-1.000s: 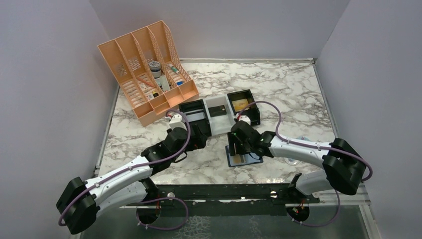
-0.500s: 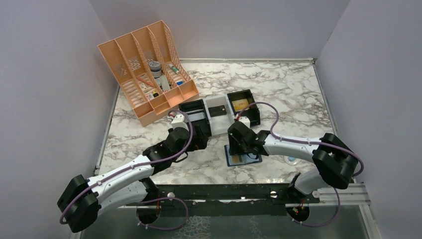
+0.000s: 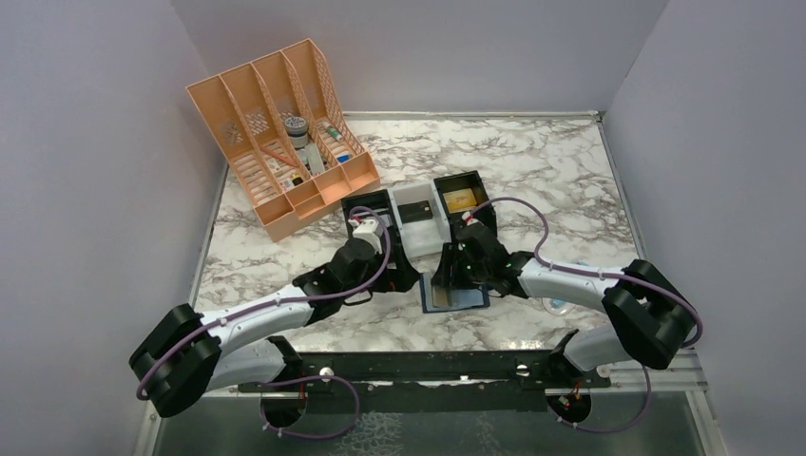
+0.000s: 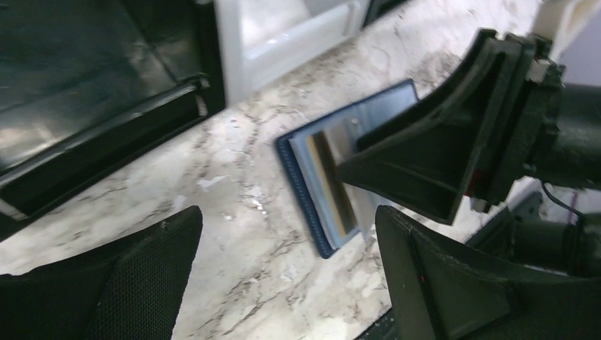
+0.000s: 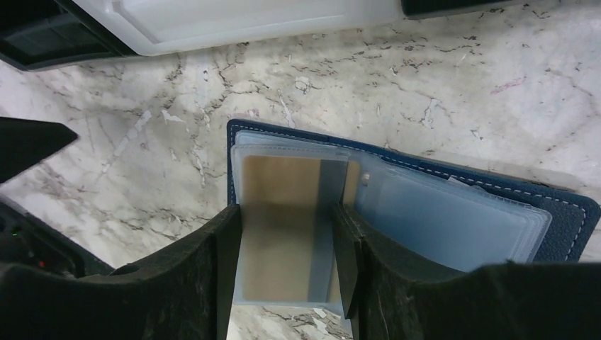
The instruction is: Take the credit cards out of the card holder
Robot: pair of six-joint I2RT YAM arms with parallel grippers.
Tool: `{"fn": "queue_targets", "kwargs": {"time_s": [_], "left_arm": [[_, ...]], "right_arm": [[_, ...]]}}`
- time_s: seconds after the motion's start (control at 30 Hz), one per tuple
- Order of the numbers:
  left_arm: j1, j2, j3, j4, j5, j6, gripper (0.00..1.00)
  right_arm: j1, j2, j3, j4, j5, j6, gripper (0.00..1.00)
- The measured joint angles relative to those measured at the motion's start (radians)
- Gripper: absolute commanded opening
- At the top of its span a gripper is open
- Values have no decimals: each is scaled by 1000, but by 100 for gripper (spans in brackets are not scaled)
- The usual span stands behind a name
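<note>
The card holder (image 3: 456, 297) lies open on the marble at the table's middle front, navy outside with blue-grey clear sleeves (image 5: 453, 219). A gold-tan credit card (image 5: 283, 184) with a dark stripe sits in the left sleeve. My right gripper (image 5: 287, 212) stands over it, fingers against both long edges of that card sleeve, which rises between them. It is above the wallet's far half in the top view (image 3: 463, 274). My left gripper (image 4: 287, 216) is open and empty over bare marble just left of the wallet (image 4: 312, 152), also seen from above (image 3: 407, 275).
A row of box trays stands just behind the wallet: black (image 3: 371, 214), white (image 3: 415, 217), and black with a yellow item (image 3: 463, 199). An orange slotted file rack (image 3: 276, 133) stands at the back left. The table's near edge rail (image 3: 428, 366) is close in front.
My left arm has reached forward and right, its gripper now beside the wallet. My right gripper has shifted only a little, and the wallet has slid slightly left.
</note>
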Motion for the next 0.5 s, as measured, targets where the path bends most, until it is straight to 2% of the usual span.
{"fn": "queue_targets", "kwargs": {"time_s": [0.2, 0.5], "left_arm": [[-7, 101, 2, 133, 147, 3, 83], [-87, 256, 51, 257, 238, 3, 68]], "right_arm": [[-38, -12, -43, 75, -69, 17, 48], [-49, -14, -55, 99, -92, 21, 48]]}}
